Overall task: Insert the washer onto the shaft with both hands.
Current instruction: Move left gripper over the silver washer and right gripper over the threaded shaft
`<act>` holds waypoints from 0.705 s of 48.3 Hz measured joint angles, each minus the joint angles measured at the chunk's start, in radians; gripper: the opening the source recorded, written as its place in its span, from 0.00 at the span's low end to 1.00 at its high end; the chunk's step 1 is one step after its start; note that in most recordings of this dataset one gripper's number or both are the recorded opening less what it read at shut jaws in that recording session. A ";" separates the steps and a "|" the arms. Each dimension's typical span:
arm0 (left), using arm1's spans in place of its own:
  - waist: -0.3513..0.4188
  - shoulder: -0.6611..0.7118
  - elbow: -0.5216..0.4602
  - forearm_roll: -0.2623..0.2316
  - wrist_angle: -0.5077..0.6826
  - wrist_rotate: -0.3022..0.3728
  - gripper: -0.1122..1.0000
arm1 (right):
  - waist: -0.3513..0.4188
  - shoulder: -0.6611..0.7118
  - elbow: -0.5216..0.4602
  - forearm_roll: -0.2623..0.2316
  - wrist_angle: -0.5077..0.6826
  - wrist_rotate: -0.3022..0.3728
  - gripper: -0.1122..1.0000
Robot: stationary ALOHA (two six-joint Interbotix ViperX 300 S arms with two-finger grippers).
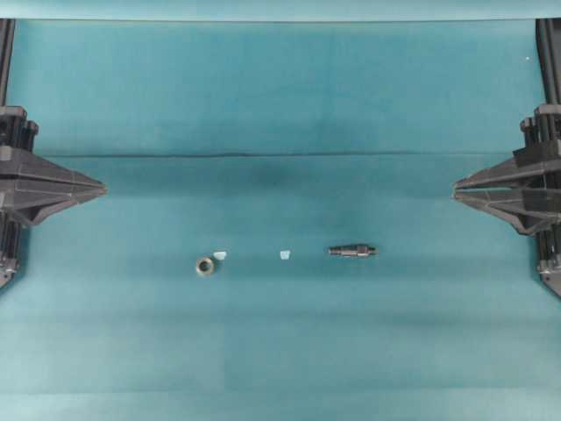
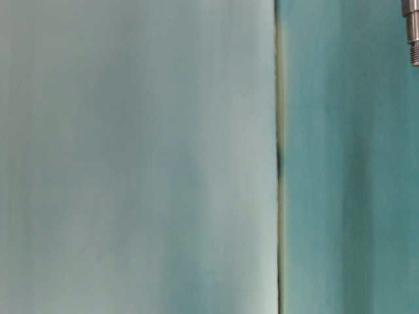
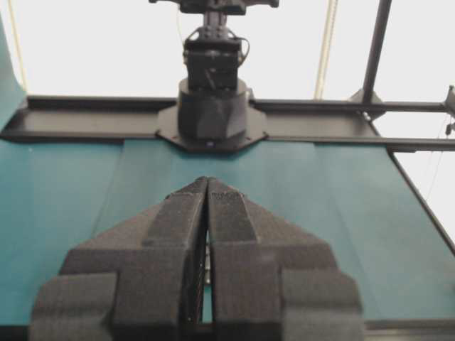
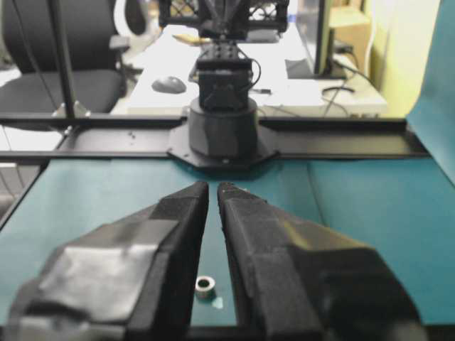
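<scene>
The washer, a small thick grey ring, lies flat on the teal cloth left of centre. The shaft, a dark stepped rod, lies lengthwise right of centre; its tip also shows at the top right of the table-level view as the shaft. My left gripper rests at the left edge, shut and empty, far from the washer. My right gripper rests at the right edge, slightly open with nothing held. In the right wrist view the washer shows through the narrow slit behind the right gripper. In the left wrist view the left gripper has its fingers pressed together.
Two tiny pale scraps lie on the cloth: one scrap beside the washer, another scrap between washer and shaft. A fold line crosses the cloth. The opposite arm's base stands at the far end.
</scene>
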 measured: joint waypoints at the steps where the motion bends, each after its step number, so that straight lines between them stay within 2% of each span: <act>1: 0.000 0.008 -0.002 0.000 0.012 -0.005 0.12 | 0.002 0.002 0.000 0.000 0.002 0.002 0.10; 4: 0.003 0.052 -0.023 0.005 0.067 -0.049 0.12 | 0.005 0.011 0.002 0.021 0.023 0.009 0.12; 6: 0.005 0.083 -0.038 0.005 0.101 -0.066 0.12 | 0.011 0.021 0.002 0.054 0.052 0.028 0.09; 10: 0.008 0.109 -0.074 0.006 0.141 -0.095 0.12 | 0.018 0.043 0.000 0.121 0.150 0.092 0.04; 13: 0.008 0.110 -0.089 0.008 0.163 -0.107 0.12 | 0.017 0.057 -0.002 0.141 0.218 0.135 0.02; 19: 0.006 0.123 -0.101 0.008 0.212 -0.117 0.12 | 0.015 0.091 -0.021 0.146 0.314 0.181 0.02; 34: -0.009 0.265 -0.172 0.008 0.426 -0.155 0.12 | 0.005 0.284 -0.126 0.146 0.468 0.187 0.02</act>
